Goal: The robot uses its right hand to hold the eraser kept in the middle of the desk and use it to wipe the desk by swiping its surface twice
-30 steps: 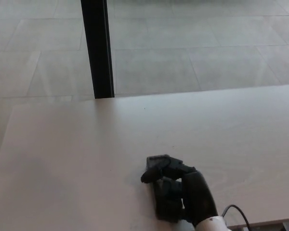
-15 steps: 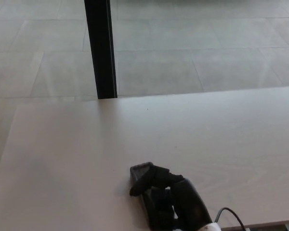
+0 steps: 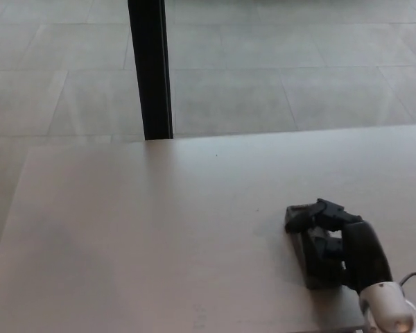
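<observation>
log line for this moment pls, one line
phase: wiping | right hand: shut on eraser, pressed flat on desk, right of centre | left hand: not in view

The right hand [image 3: 336,243] covers most of the eraser [image 3: 317,267]. The arm is cut at the bottom edge, and the desk [image 3: 159,236] at the right edge.
</observation>
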Robot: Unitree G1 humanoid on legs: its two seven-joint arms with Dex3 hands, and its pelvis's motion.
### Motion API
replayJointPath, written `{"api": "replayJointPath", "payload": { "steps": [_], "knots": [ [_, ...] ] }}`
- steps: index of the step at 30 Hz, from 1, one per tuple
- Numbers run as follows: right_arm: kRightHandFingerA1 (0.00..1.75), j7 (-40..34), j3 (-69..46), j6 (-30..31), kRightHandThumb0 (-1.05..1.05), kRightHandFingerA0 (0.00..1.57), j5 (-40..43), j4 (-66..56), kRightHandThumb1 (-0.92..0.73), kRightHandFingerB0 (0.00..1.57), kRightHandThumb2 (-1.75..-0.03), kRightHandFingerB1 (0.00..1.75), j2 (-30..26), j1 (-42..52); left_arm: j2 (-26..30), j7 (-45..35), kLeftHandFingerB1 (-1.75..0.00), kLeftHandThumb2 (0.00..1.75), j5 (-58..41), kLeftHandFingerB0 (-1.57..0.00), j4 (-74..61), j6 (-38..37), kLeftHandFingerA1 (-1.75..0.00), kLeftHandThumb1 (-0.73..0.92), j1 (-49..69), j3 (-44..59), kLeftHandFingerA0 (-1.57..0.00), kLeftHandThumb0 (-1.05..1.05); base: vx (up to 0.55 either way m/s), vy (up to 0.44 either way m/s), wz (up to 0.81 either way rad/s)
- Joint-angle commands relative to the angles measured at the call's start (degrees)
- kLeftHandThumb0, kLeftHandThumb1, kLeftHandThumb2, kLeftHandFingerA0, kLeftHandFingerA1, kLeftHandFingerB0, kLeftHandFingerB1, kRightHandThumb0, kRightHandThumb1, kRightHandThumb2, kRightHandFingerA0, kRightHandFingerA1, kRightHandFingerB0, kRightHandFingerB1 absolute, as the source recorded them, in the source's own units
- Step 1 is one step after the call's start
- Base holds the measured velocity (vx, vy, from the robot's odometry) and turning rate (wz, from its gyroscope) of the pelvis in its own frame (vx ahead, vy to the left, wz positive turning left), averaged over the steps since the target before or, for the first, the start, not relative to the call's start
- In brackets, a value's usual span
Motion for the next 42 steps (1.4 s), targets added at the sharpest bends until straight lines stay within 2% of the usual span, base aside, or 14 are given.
{"api": "replayJointPath", "payload": {
  "steps": [1, 6, 7, 8, 16, 17, 19, 33, 35, 36, 37, 38, 40, 42],
  "knots": [
    [1.75, -3.46, -4.41, 8.16, -0.24, 1.04, 0.74, 3.24, -0.43, 0.87, -1.26, 1.56, -2.25, 2.26, 0.92, -0.05, -0.81, 0.64, -0.9, -0.47, -0.39, 0.06, -1.04, 0.83, 0.11, 0.1, -0.52, -0.68, 0.0, 0.0, 0.0],
    [1.75, -2.89, -8.98, 7.96, -0.28, 1.06, 2.09, 5.69, -0.5, 0.88, -1.14, 1.53, -4.14, 2.27, 1.02, -0.09, -0.82, 0.64, -0.84, -0.48, -0.88, 0.24, -1.04, 0.84, 0.38, 0.05, -0.51, -0.68, 0.0, 0.0, 0.0],
    [1.41, -2.79, -9.74, 7.99, -0.38, 1.29, 2.42, 6.27, -0.49, 1.05, -1.1, 1.26, -4.64, 2.19, 1.03, -0.13, -0.84, 0.65, -1.03, -0.49, -1.04, 0.44, -1.07, 0.85, 0.41, 0.2, -0.52, -0.66, 0.0, 0.0, 0.0],
    [1.75, -2.46, -11.35, 7.79, -0.32, 1.06, 3.28, 7.28, -0.56, 0.85, -1.01, 1.49, -6.08, 2.33, 1.12, 0.03, -0.85, 0.64, -1.18, -0.51, -0.9, 0.8, -1.07, 0.86, 0.23, 0.34, -0.52, -0.64, 0.0, 0.0, 0.0],
    [1.75, -1.67, -18.96, 6.31, -0.33, 1.07, 6.64, 10.02, -0.42, 0.89, -1.19, 1.48, -10.76, 2.74, 1.18, -0.01, -0.82, 0.65, -0.63, -0.5, -0.61, -0.16, -1.05, 0.87, 0.84, -0.02, -0.53, -0.64, 0.0, 0.0, 0.0],
    [1.43, -1.57, -19.24, 5.99, -0.41, 1.34, 6.56, 10.44, -0.45, 1.02, -1.18, 1.21, -11.24, 2.75, 0.96, 0.01, -0.83, 0.65, -0.79, -0.49, -0.93, -0.03, -1.06, 0.87, 1.11, 0.08, -0.52, -0.65, 0.0, 0.0, 0.0],
    [1.75, -0.93, -20.45, 4.67, -0.34, 1.07, 7.27, 11.3, -0.44, 0.91, -1.2, 1.43, -12.5, 3.11, 0.67, 0.39, -0.81, 0.65, -1.11, -0.49, -1.56, 0.69, -1.05, 0.87, 1.36, 0.29, -0.52, -0.65, 0.0, 0.0, 0.0],
    [1.45, 10.76, -20.58, 8.16, -0.33, 1.31, 13.82, 7.96, -0.47, 0.96, -1.18, 1.24, -11.82, 2.96, 1.16, 1.05, -0.79, 0.65, -0.5, -0.48, -0.79, 0.39, -0.97, 0.87, 0.86, -0.14, -0.52, -0.66, 0.0, 0.0, 0.0],
    [1.75, 15.98, -19.87, 7.38, -0.25, 0.96, 15.12, 7.58, -0.51, 0.82, -1.06, 1.27, -12.17, 2.57, 1.01, 1.13, -0.81, 0.65, -0.57, -0.49, -1.78, 0.54, -1.02, 0.86, 1.31, -0.13, -0.53, -0.69, 0.0, 0.0, 0.0],
    [1.3, 19.37, -19.78, 6.84, -0.34, 1.16, 16.12, 7.93, -0.53, 0.8, -1.01, 0.92, -12.62, 2.07, 1.0, 1.25, -0.81, 0.65, -0.57, -0.49, -1.92, 0.93, -1.03, 0.86, 1.31, -0.15, -0.53, -0.68, 0.0, 0.0, 0.0],
    [1.34, 22.86, -19.95, 7.0, -0.37, 0.84, 17.63, 7.52, -0.68, 0.72, -0.63, 0.66, -13.07, 1.73, 0.98, 1.48, -0.8, 0.65, -0.39, -0.5, -1.67, 1.07, -1.03, 0.86, 1.22, -0.3, -0.54, -0.67, 0.0, 0.0, 0.0],
    [0.5, 25.39, -19.81, 9.93, -0.41, 0.84, 19.34, 4.3, -0.68, 0.51, -0.6, 0.36, -14.17, 0.95, 0.82, 1.38, -0.81, 0.65, -0.4, -0.49, -1.48, 0.81, -1.04, 0.86, 1.23, -0.28, -0.53, -0.67, 0.0, 0.0, 0.0],
    [0.44, 26.97, -20.07, 12.41, -0.45, 0.66, 20.81, 2.49, -0.67, 0.4, -0.61, 0.34, -15.04, 0.16, 0.55, 1.13, -0.8, 0.65, -0.85, -0.48, -1.51, 0.7, -1.04, 0.86, 1.4, 0.11, -0.51, -0.66, 0.0, 0.0, 0.0],
    [0.46, 30.56, -20.84, 16.82, -0.7, 0.09, 23.31, -0.77, -0.47, 0.0, -0.87, 0.29, -18.38, -1.63, 0.54, 0.75, -0.82, 0.65, -1.5, -0.48, -1.0, 0.81, -1.1, 0.86, 1.34, 0.72, -0.52, -0.68, 0.0, 0.0, 0.0]
  ]
}}
